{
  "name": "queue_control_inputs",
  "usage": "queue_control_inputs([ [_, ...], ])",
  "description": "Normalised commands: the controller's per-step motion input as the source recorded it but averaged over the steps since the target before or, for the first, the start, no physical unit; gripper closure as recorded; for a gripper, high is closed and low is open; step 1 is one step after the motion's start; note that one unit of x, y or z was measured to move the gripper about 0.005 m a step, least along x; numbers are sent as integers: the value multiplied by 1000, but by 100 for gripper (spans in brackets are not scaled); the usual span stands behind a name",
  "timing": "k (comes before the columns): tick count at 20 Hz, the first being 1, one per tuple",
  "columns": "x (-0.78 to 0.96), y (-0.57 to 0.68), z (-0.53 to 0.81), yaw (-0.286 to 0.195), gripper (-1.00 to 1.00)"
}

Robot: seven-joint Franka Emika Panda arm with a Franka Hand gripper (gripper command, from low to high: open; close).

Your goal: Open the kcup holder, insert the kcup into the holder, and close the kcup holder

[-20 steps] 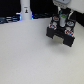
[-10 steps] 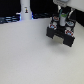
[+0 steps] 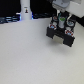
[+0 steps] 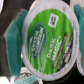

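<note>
1. My claw is clamped on the kcup. In the wrist view its green foil top fills the picture, with my teal pads pressed against its rim on either side, so the jaws stand only as far apart as the pod is wide.

2. The kcup holder sits directly beneath my claw on the counter. It looks open, with something lighter showing among the black parts, but the exterior view is too blurred to pick out single slots.

3. I judge the step in hand to be the insertion: lowering the pod into a round slot.

4. To do it well I should keep the pod upright, centre it over one slot, and descend slowly and straight so the rim does not catch the slot's edge.

5. I should release only once the pod is seated, then lift straight up clear of the drawer.

6. The white base of my arm stands well apart from my claw, out of the way.
</note>
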Motion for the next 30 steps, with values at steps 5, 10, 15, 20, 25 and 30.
queue_control_inputs([
  [5, 17, 18, -225, 19, 100],
  [10, 6, 79, -58, 42, 100],
  [15, 57, 100, 150, 81, -100],
  [20, 68, 71, 187, 85, -100],
  [25, 170, -56, 408, 87, -100],
  [30, 226, -258, 511, 84, -100],
])
